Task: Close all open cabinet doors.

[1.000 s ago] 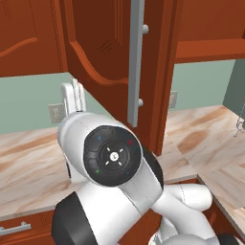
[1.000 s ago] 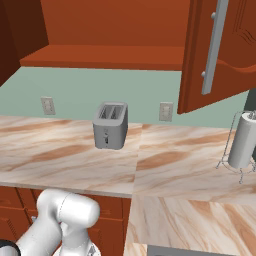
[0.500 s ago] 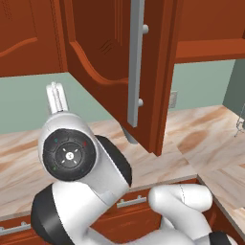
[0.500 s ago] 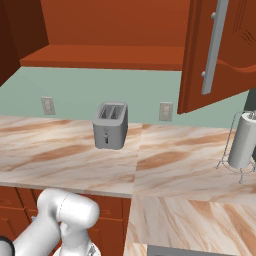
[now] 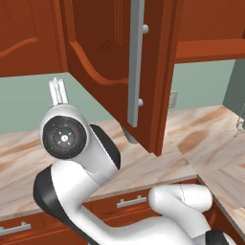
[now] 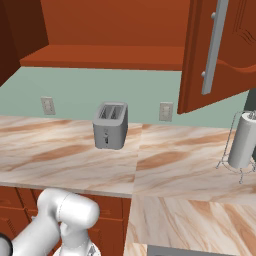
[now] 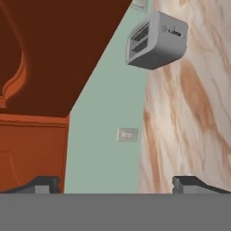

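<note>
Above the marble counter, two cabinet doors hang wide open with their silver bar handles facing the robot, and in the right base view one juts out from the wall unit over the paper-towel stand. Over the last second the arm's big joint has swung leftward and higher while doors and base stayed put, so the closing push looks not yet begun. Gripper fingers stand wide apart and empty, the hand camera rolled toward the toaster and a wall outlet.
</note>
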